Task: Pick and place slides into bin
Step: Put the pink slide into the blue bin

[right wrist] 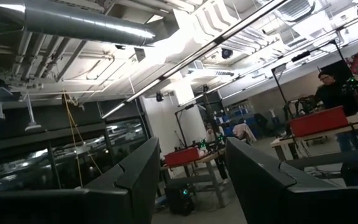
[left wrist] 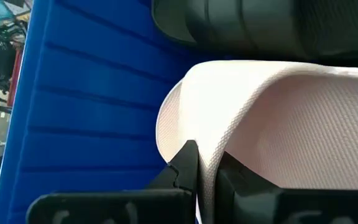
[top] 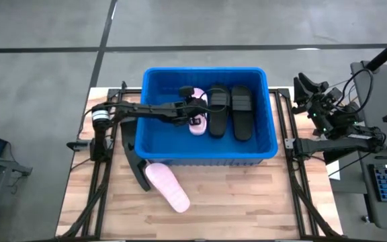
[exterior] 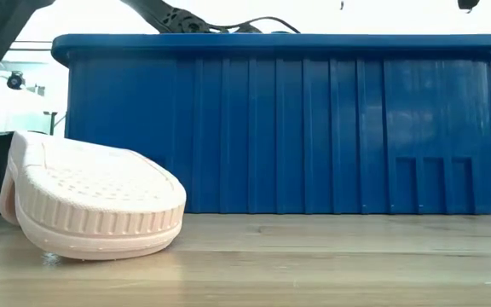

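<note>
The left gripper (top: 195,107) reaches over the bin's (top: 154,128) left wall and is clenched on the strap edge of a pink slide (left wrist: 278,124) inside it, beside two black slides (top: 230,111) lying in the bin's middle. A second pink slide (top: 168,187) lies on the tabletop (top: 247,202) near the front edge, just outside the bin's front-left corner. The right gripper (right wrist: 188,180) waits off the tabletop's right edge, fingers apart and holding nothing.
</note>
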`<state>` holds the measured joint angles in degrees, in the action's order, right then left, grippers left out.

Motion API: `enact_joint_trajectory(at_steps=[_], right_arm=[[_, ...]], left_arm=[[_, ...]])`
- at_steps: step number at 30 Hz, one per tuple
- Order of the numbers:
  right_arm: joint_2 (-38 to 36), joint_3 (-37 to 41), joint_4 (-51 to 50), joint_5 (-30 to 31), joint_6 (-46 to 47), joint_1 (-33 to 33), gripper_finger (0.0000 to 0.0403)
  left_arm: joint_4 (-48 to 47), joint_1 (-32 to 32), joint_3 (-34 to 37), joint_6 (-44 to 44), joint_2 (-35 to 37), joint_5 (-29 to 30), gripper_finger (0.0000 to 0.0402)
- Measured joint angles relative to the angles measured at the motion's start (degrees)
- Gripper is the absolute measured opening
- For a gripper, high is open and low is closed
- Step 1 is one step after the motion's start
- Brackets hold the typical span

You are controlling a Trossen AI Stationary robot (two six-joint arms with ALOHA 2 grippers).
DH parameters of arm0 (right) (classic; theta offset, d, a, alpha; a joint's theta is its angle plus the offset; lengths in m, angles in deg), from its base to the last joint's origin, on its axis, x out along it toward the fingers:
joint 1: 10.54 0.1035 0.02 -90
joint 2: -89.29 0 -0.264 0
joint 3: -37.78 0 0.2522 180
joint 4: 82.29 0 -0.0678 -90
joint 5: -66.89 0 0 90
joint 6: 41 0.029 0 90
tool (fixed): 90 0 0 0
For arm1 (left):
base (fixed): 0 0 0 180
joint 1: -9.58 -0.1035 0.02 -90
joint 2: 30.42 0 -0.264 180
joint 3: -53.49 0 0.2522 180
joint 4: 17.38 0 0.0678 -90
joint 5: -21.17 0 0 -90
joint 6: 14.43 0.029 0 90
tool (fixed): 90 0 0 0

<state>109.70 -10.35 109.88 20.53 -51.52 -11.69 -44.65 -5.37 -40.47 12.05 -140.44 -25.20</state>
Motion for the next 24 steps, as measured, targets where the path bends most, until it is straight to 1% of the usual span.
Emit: enact_joint_trajectory(at_steps=[5, 13, 15, 24], right_arm=[[0.0, 0.0, 0.0, 0.0, 0.0, 0.0, 0.0176], [0.0, 0.0, 0.0, 0.0, 0.0, 0.0, 0.0176], [0.0, 0.0, 0.0, 0.0, 0.0, 0.0, 0.0176], [0.0, 0.0, 0.0, 0.0, 0.0, 0.0, 0.0176]], left_arm=[[2.2, -1.3, 0.3, 0.1, -0.6, -0.1, 0.0000], [3.3, -2.6, 0.6, 7.2, -4.0, -0.1, 0.0000], [3.5, -2.8, 0.6, 8.6, -4.9, -1.8, 0.0000], [4.0, -3.2, 0.2, 8.8, -6.5, -2.4, 0.0000]])
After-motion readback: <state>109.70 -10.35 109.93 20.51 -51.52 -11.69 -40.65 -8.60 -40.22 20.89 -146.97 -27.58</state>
